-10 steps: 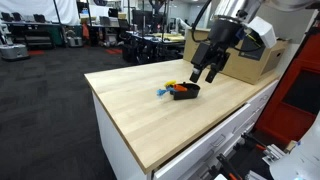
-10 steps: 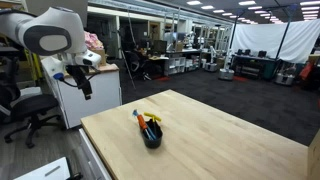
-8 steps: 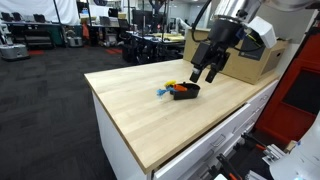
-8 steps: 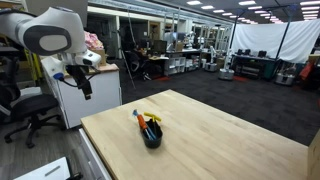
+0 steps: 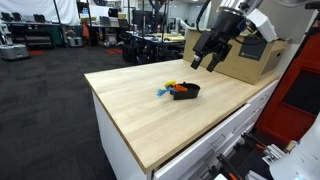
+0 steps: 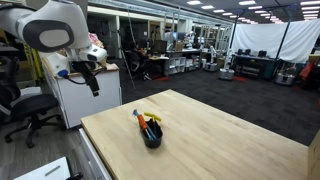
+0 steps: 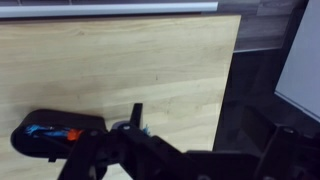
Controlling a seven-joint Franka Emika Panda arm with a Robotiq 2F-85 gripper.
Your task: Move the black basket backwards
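Observation:
The black basket (image 5: pixel 185 91) sits on the light wooden table (image 5: pixel 135 115), with orange, blue and yellow items at its rim. It shows in both exterior views (image 6: pixel 151 133) and at the lower left of the wrist view (image 7: pixel 55 140). My gripper (image 5: pixel 204 62) hangs in the air above and a little behind the basket, apart from it. Its fingers are spread open and hold nothing. In an exterior view the gripper (image 6: pixel 93 86) is off past the table's left edge. In the wrist view the gripper (image 7: pixel 205 150) is dark and blurred.
A large cardboard box (image 5: pixel 255 60) stands on the table behind the basket, close to my arm. The wooden top (image 6: pixel 220 145) stretches wide around the basket. A white cabinet (image 6: pixel 75 100) stands beyond the table's edge. Lab benches fill the background.
My gripper has risen and drawn back from the basket, toward the cardboard box. The basket has not moved.

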